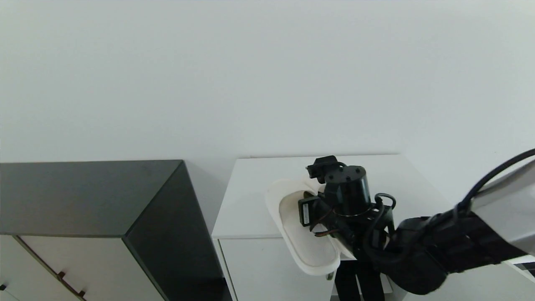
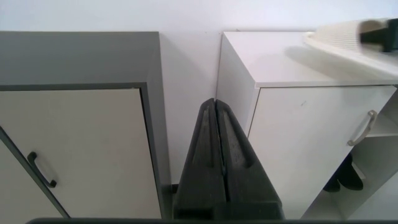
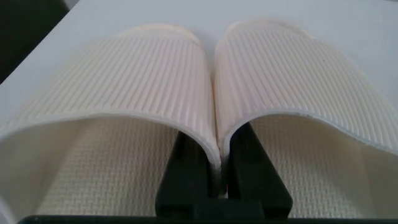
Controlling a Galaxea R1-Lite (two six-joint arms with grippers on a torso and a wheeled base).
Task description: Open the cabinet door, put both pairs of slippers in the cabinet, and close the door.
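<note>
A pair of cream slippers [image 1: 307,246] is held side by side over the top of the white cabinet [image 1: 250,188], heels jutting past its front edge. My right gripper [image 3: 219,155] is shut on the slippers [image 3: 155,81], one finger inside each, pinching their inner walls together. From the left wrist, the slippers [image 2: 348,43] show at the cabinet's [image 2: 298,137] top edge. My left gripper [image 2: 216,109] is shut and holds nothing, low in front of the gap between the two cabinets. The white door carries a metal handle [image 2: 362,127]; beside it the interior shows, with dark shoes [image 2: 345,177] on the bottom.
A dark-topped cabinet [image 1: 83,196] with cream doors and a dark handle [image 2: 40,169] stands to the left of the white one, with a narrow gap between them. A plain white wall is behind both.
</note>
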